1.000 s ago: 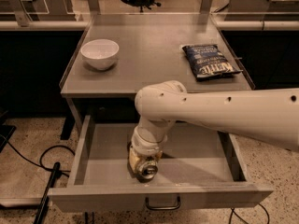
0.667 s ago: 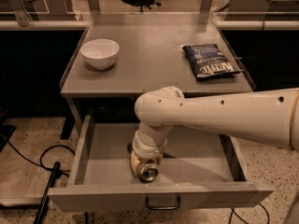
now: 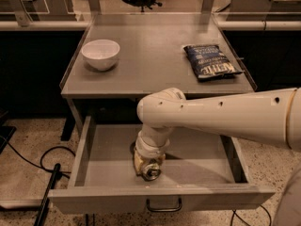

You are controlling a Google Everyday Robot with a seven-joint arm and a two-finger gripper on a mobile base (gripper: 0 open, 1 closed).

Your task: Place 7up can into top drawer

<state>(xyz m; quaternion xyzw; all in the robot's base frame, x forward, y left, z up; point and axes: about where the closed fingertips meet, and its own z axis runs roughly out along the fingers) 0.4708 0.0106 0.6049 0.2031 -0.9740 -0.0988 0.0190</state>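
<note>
Leftmost, a white bowl (image 3: 100,54) is seated on the tabletop (image 3: 150,76). Centrally, the 7up can (image 3: 151,173) is being released by the gripper (image 3: 147,165) inside the open top drawer (image 3: 113,202); its long axis is tilted, silver end directed toward the drawer front. Rightward, a chip bag (image 3: 211,62) is laid flat.

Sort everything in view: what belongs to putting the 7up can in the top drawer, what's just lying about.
Job: 7up can; top drawer, open; gripper, down in the drawer at the can.
Lying about: white bowl, chip bag, both on the tabletop.
</note>
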